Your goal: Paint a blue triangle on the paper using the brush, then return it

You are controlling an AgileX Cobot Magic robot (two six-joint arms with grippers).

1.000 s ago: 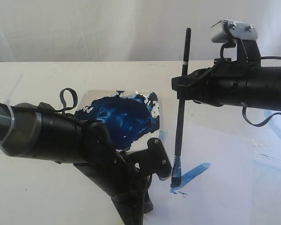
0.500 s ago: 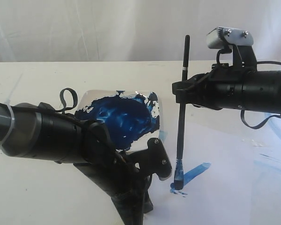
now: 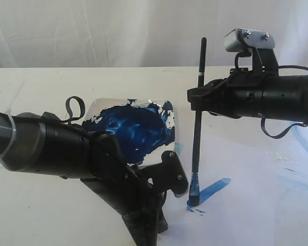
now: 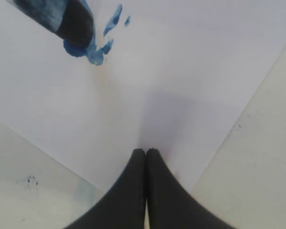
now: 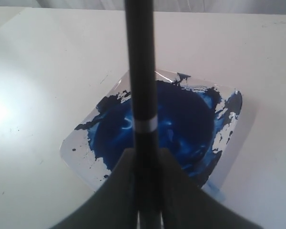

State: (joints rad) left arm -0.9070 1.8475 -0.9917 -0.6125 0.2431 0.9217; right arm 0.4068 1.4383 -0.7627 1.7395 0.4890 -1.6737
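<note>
The brush is a thin, long black stick with a narrow silver band and a blue-stained tip. It is probably light and stiff, but its smooth round handle may turn or slide between the fingers, and the wet bristles are soft. The handle is the good place to hold it, well above the paint.

The right hand is closed on the handle just below the band and keeps the brush almost upright. The tip rests on the paper, beside the plate of blue paint in the middle of the surface. Only one short blue stroke of the blue triangle is there.

The left hand is closed and empty. Its tips seem to press on the paper near its corner.
</note>
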